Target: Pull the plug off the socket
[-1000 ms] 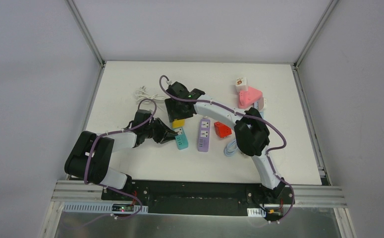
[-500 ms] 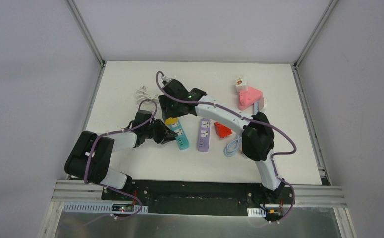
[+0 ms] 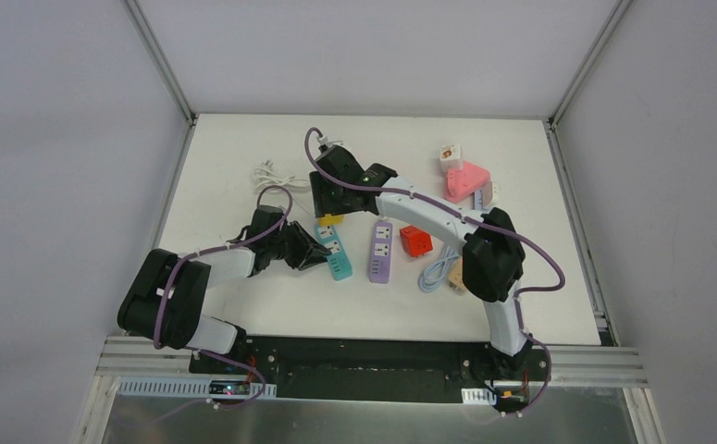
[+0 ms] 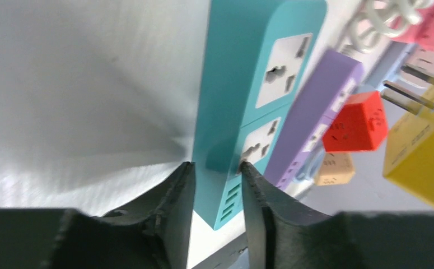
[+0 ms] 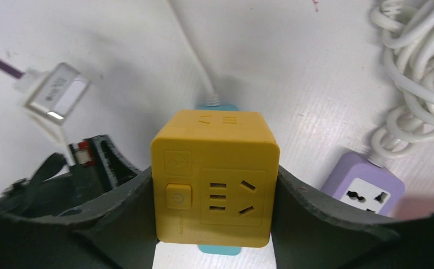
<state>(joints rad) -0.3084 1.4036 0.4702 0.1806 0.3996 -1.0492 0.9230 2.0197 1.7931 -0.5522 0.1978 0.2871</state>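
Note:
The yellow cube plug (image 3: 331, 220) is held in my right gripper (image 3: 332, 209), shut on its sides (image 5: 214, 179). In the left wrist view the cube (image 4: 421, 151) hangs above the table with its metal prongs (image 4: 416, 84) bare and clear of the teal socket strip (image 4: 248, 84). My left gripper (image 3: 313, 252) is slightly open at the near end of that teal strip (image 3: 338, 252), fingertips at its left edge. The strip lies flat, and its far end with a white cord (image 5: 217, 103) shows under the cube.
A purple socket strip (image 3: 380, 251) lies right of the teal one. A red cube adapter (image 3: 415, 241), a tan adapter (image 3: 456, 275) and a blue cable (image 3: 436, 270) lie further right. A pink adapter (image 3: 466, 181) sits back right, a coiled white cable (image 3: 271, 173) back left.
My right gripper has shifted with the yellow cube near the far end of the teal strip, and the right elbow swung right. The left gripper has stayed on the strip.

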